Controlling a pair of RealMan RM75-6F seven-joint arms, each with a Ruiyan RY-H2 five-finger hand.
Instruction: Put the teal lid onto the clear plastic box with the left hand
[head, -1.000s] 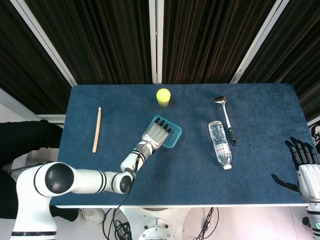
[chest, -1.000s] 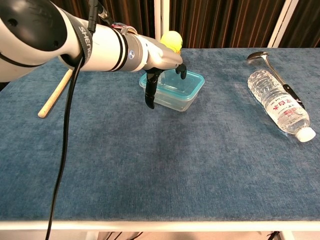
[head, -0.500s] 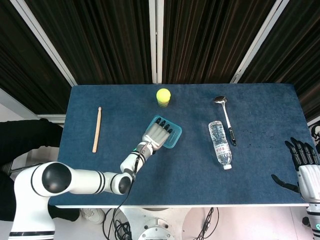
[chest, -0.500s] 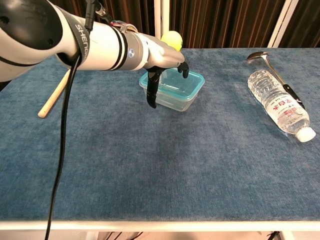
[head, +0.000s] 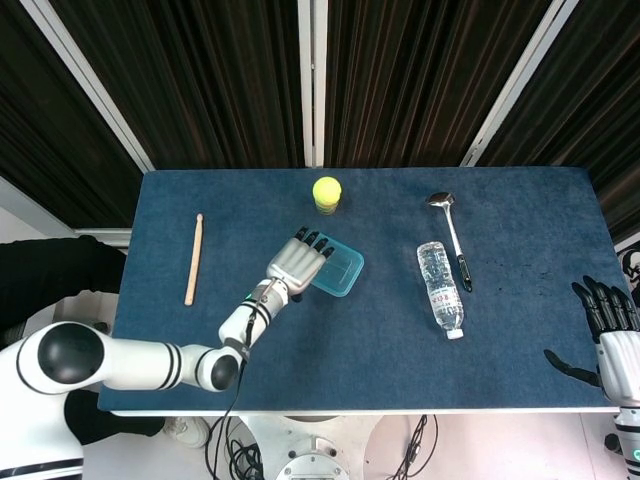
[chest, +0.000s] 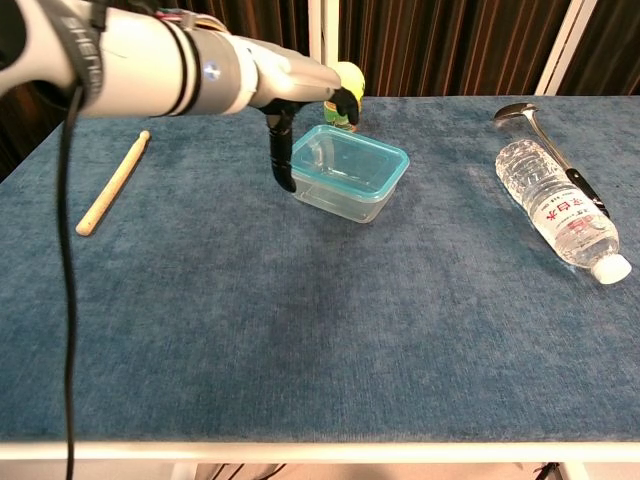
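The lid (chest: 352, 161) sits on the box (chest: 345, 194) mid-bench. The left hand (head: 293, 264) hovers just left of it, fingers (chest: 281, 158) spread, holding nothing. The right hand (head: 607, 322) rests open at the bench's (chest: 300, 330) near right edge.

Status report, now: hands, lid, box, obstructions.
Left hand open, holding nothing, beside box. Right hand open at table edge. Teal lid seated on clear plastic box. No obstructions.

Head view: high, looking down, whole table (head: 520, 300). Chest view: low, near front edge, looking across. Shared: tabletop middle.
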